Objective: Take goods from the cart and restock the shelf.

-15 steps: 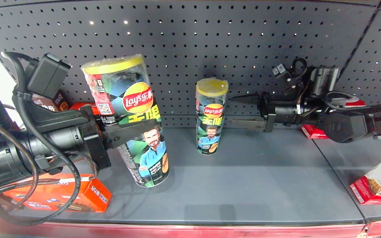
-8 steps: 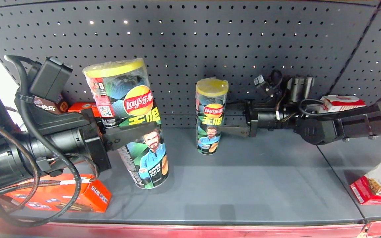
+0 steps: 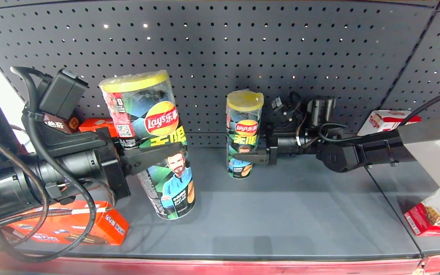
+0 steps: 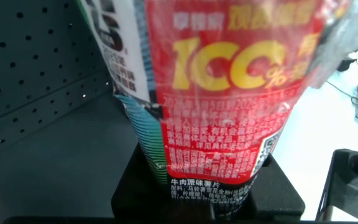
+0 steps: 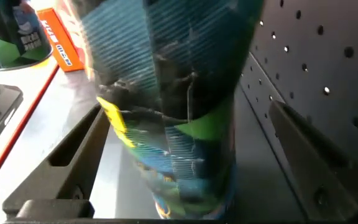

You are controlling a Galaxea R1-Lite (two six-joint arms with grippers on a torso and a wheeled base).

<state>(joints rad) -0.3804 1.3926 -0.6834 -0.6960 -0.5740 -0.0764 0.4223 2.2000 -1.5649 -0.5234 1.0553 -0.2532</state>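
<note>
A tall chip can (image 3: 147, 141) with a yellow lid leans slightly at the shelf's left-middle, its base close to the shelf floor (image 3: 288, 214). My left gripper (image 3: 147, 152) is shut on its middle; up close the can's red label (image 4: 222, 93) rises from the gripper base. A second, farther chip can (image 3: 244, 130) stands upright near the pegboard. My right gripper (image 3: 245, 151) is open around its lower half, one finger (image 3: 248, 156) in front. In the right wrist view this can (image 5: 179, 106) sits between the fingers (image 5: 61, 162), with gaps on both sides.
An orange box (image 3: 71, 227) lies at the front left under my left arm. More boxes (image 3: 97, 124) sit behind it. Red-and-white wafer boxes lie at the right front (image 3: 434, 217) and back right (image 3: 386, 118). The pegboard wall (image 3: 220, 46) closes the back.
My right gripper has travelled left along the shelf until its fingers straddle the farther can. My left gripper and the tall can have shifted slightly right and down.
</note>
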